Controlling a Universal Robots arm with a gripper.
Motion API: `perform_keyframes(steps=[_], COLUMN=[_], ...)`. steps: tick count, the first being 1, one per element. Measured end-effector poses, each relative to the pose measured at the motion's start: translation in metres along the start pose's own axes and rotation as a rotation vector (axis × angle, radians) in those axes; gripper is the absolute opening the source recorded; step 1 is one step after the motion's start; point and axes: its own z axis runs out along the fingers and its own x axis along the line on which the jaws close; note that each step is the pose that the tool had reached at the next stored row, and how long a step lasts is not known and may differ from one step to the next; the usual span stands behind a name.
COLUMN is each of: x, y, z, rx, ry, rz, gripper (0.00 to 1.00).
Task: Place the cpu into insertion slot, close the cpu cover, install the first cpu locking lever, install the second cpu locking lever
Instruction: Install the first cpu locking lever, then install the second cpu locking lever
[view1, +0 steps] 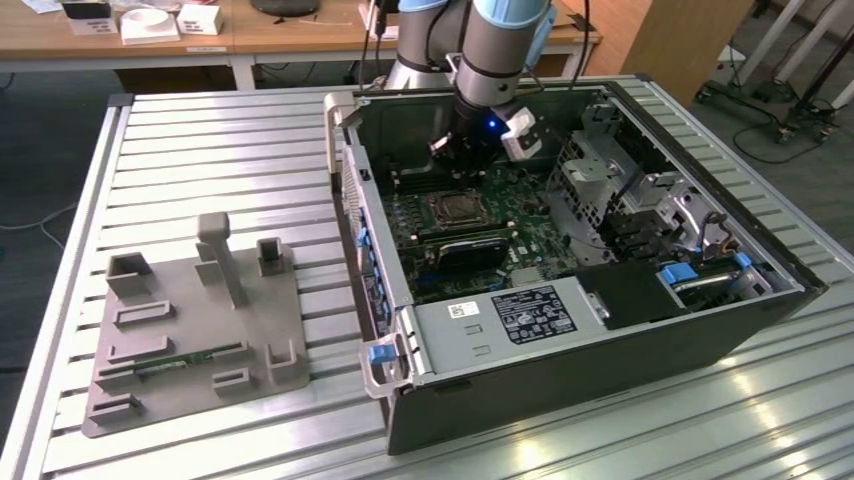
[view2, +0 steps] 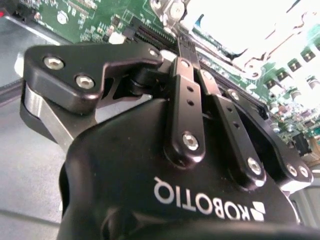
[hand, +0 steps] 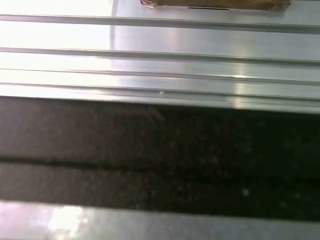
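End effector (view1: 461, 165) is down inside the open computer case (view1: 721, 330), hanging just above the motherboard (view1: 514, 235) at the far edge of the CPU socket (view1: 451, 210). In the second wrist view its fingers (view2: 186, 52) look drawn together to a narrow tip aimed at the socket hardware, so I read it as closed; can't tell if anything is pinched, nothing visible between them. The cpu cover (view1: 454, 211) appears to lie flat over the socket, with the cpu presumably under it, but glare washes out the socket in the second wrist view, so cpu and lever state can't be confirmed. Judging by the pose, a closed narrow tip suits pushing a thin lever rather than carrying a chip. Room is tight: case back wall sits right behind the arm, the drive cage (view1: 601, 175) is close on the exterior view's right, and the memory slots (view1: 400, 225) are beside the socket on the exterior view's far and near sides. The grey box with white label (view1: 514, 315) closes off the near side. The grey fixture tray (view1: 187, 330) sits on the slatted counter (view1: 200, 150), well apart from the case.
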Motion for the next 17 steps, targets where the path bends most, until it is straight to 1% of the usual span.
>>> perform_keyframes(steps=[2,3,5,8,12,15,17], x=[0.0000,0.0000,0.0000,-0.0001,-0.0001,-0.0001,-0.0001], y=[0.0001,0.0001,0.0001,0.0002,0.0006,0.0006,0.0006], z=[-0.0003,-0.0005,-0.0009,-0.0019,-0.0046,-0.0048,-0.0048], rx=[0.0048,0.0094,0.0219,0.0331,0.0401,0.0410,0.0478], ry=[0.0003,0.0005,0.0012,0.0019,0.0023,0.0021,0.0026], rz=[0.000,0.000,-0.001,-0.001,-0.001,-0.001,-0.002], gripper=[0.10,0.10,0.10,0.10,0.10,0.10,0.10])
